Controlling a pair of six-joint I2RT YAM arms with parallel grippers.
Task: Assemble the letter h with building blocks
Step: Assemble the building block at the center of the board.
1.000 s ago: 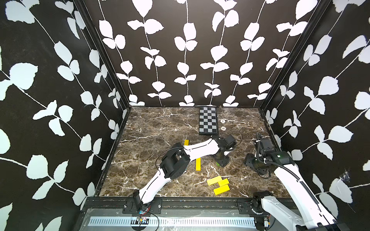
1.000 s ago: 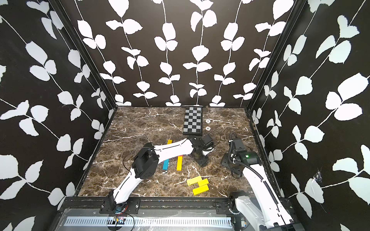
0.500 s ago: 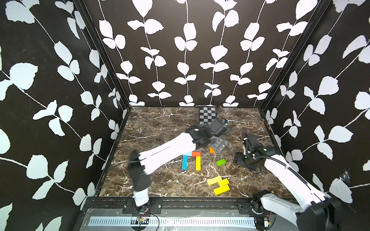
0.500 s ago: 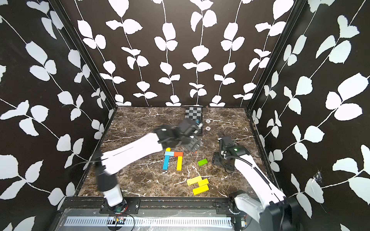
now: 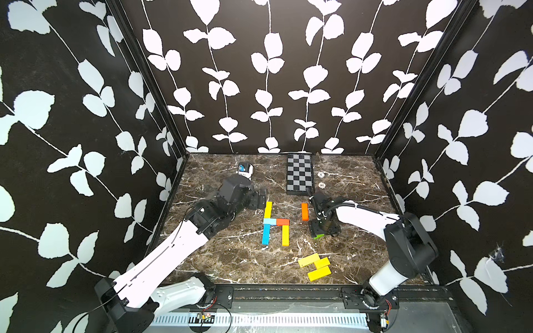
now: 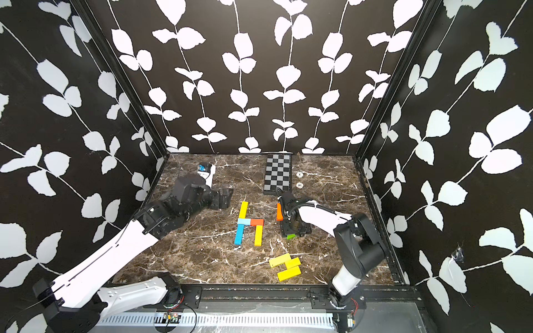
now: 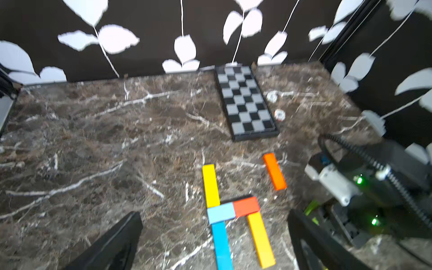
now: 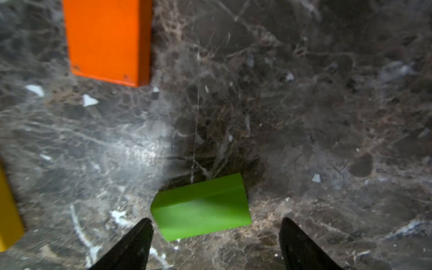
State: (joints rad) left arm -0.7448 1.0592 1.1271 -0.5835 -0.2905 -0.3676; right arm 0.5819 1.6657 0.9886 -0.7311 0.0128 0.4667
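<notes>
Five building blocks lie joined mid-table in both top views: a yellow block, a light blue one, a red-orange one, a blue one and a yellow-orange one. An orange block lies apart to their right. My right gripper is open, low over a green block that lies on the marble just ahead of its fingertips; from above only a green corner shows. My left gripper hangs open and empty, left of the yellow block.
Three yellow blocks lie bunched near the front edge. A black-and-grey checkered board lies at the back with two small white discs beside it. Black walls close in three sides of the marble floor.
My left arm has drawn back to the left, away from the joined blocks. My right gripper has come in from the right over the green block and opened wider.
</notes>
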